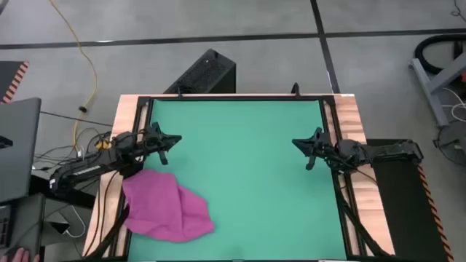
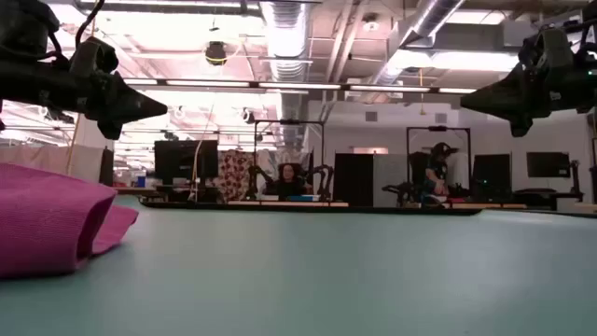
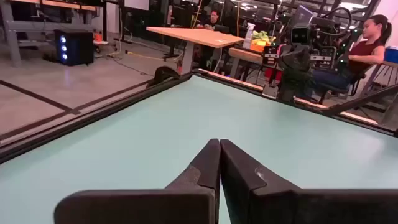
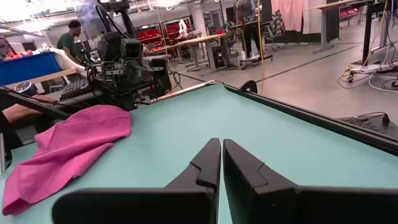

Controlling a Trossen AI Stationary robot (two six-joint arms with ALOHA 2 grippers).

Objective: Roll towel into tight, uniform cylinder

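The towel [image 1: 167, 205] lies on the mat's [image 1: 247, 175] front-left corner.

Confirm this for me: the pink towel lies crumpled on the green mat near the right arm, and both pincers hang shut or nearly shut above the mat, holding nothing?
Not quite. The towel lies crumpled near the left arm, as the high view shows, just below the left pincer. The rest stands: it lies on the green mat, and the left pincer is shut, the right one slightly open, and both are empty.

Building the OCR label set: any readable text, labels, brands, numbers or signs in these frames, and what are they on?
None readable in any view.
Towel: no print shows; no tag is visible.
Green mat: plain, unmarked.
Left end effector and right end effector: dark, no lettering seen.
Monitors in the room behind: too small to read.
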